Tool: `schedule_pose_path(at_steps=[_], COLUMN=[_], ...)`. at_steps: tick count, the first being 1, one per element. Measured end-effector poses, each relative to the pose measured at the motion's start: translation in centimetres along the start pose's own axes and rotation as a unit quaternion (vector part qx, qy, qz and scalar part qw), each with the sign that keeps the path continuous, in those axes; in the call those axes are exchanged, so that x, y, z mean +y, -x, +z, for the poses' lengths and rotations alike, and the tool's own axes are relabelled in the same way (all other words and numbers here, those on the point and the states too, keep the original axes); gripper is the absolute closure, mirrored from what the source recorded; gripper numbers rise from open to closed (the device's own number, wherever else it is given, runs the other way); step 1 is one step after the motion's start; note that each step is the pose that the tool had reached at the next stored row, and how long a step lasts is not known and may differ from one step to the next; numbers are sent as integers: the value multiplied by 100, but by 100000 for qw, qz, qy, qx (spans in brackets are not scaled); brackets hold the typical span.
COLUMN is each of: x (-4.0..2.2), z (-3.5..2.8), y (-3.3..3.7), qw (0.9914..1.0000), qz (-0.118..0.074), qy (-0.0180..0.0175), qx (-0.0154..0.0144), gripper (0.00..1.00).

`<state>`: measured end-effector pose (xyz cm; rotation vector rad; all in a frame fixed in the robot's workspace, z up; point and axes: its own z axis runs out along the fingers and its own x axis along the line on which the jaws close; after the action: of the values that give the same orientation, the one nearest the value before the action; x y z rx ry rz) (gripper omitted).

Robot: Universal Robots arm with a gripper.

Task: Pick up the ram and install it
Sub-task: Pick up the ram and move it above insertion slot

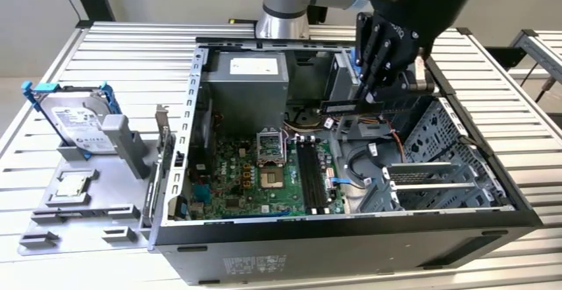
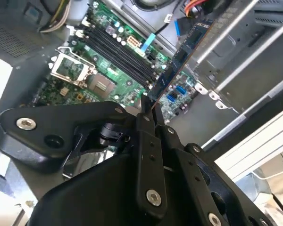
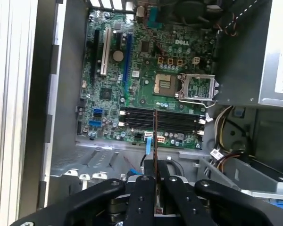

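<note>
Slatted table [image 1: 123,47], open case [image 1: 351,227], pincer [image 3: 155,165] clamping ram [image 2: 179,61]

Quick headcount: one arm [image 1: 285,4] with one tool [image 1: 364,96], and one ram [image 1: 351,106] pinched in it. One open case [image 1: 351,227] on the counter [image 1: 131,40], with one motherboard [image 1: 237,185] inside. I count four long black memory slots [image 3: 179,120] side by side on the board, plus one CPU socket [image 3: 164,84] with its lid flipped up. One power supply [image 1: 250,79] in the case. In the first wrist view there's also one white card slot [image 3: 105,52] and one blue card slot [image 3: 124,52]. Over on the exterior view's left is one grey tray [image 1: 88,204], carrying one hard drive [image 1: 79,122] in a blue bracket and one square silver chip [image 1: 70,185].
</note>
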<state>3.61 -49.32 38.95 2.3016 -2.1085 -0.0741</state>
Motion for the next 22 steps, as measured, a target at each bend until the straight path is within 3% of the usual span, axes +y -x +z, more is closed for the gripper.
schedule_pose_path(at_steps=[3, 8, 13, 22], x=[-5, -9, -11, -22], z=[4, 39, 71, 98], y=[48, 70, 80, 190], qw=[99994, 99989, 99964, 99951], qz=[-61, 709, 2117, 2619], qy=[-105, -141, -216, -233], qx=[-1132, -1291, -1648, -1692], gripper=[100, 100, 100, 100])
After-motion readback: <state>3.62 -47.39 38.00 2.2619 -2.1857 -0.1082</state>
